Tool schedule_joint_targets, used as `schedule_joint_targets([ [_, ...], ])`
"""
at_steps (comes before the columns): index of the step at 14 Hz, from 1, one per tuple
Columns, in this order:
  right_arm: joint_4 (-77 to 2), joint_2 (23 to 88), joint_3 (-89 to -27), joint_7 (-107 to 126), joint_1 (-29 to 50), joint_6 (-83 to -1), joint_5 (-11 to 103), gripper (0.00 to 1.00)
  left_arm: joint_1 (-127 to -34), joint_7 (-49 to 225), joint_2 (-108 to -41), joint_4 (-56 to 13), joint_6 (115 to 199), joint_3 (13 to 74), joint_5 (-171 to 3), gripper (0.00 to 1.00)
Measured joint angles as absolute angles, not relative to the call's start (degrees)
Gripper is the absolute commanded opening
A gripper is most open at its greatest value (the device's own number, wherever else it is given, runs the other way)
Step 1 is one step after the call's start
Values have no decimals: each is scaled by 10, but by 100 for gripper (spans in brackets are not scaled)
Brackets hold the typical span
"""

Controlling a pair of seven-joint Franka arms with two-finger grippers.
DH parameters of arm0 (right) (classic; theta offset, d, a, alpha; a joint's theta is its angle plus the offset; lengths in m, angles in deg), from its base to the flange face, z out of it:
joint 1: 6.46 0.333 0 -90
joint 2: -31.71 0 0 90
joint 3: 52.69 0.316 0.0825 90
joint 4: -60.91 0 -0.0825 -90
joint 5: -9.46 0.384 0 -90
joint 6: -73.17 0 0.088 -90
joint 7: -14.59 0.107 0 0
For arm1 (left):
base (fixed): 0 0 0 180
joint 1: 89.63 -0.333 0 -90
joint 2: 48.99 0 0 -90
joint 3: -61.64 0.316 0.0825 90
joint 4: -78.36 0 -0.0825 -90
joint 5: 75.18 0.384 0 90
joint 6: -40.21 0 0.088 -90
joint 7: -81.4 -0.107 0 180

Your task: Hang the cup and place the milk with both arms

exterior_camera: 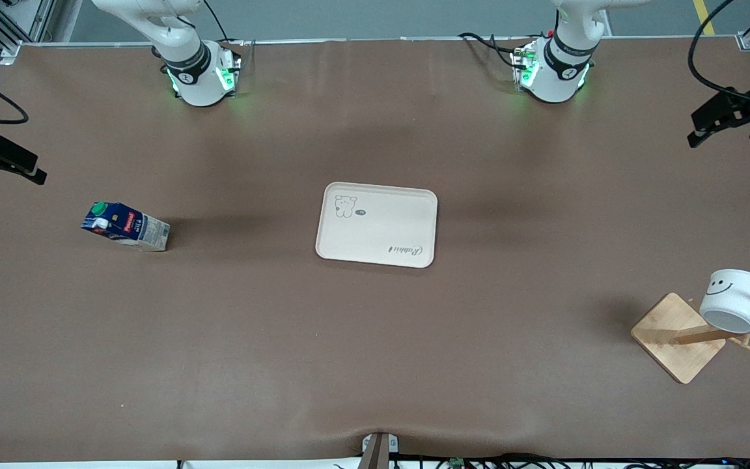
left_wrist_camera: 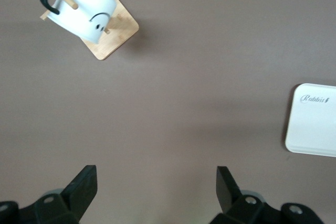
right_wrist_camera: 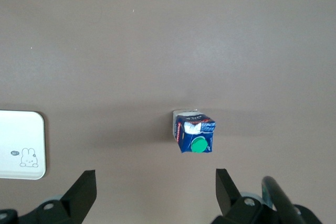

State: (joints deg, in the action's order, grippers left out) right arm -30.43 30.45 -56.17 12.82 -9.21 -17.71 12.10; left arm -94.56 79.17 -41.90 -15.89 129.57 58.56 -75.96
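Gaping wide — left pincer [left_wrist_camera: 156, 195], right pincer [right_wrist_camera: 156, 195] — empty.

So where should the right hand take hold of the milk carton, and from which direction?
Judging by its pose, from above: the milk carton stands upright on the table, green cap up, with bare table all round. The open right hand could likely descend and close across two flat opposite side walls, below the cap.
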Motion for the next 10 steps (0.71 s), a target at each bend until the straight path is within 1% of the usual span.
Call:
schedule_joint_targets([
  [4,-305,304,-565,127,-109,-173,121,100,-990,747,-437,-158,1299,587,-761,100],
  [10,-305,304,-563,127,-109,-177,121,100,-1018,743,-439,-157,1312,587,-768,100],
])
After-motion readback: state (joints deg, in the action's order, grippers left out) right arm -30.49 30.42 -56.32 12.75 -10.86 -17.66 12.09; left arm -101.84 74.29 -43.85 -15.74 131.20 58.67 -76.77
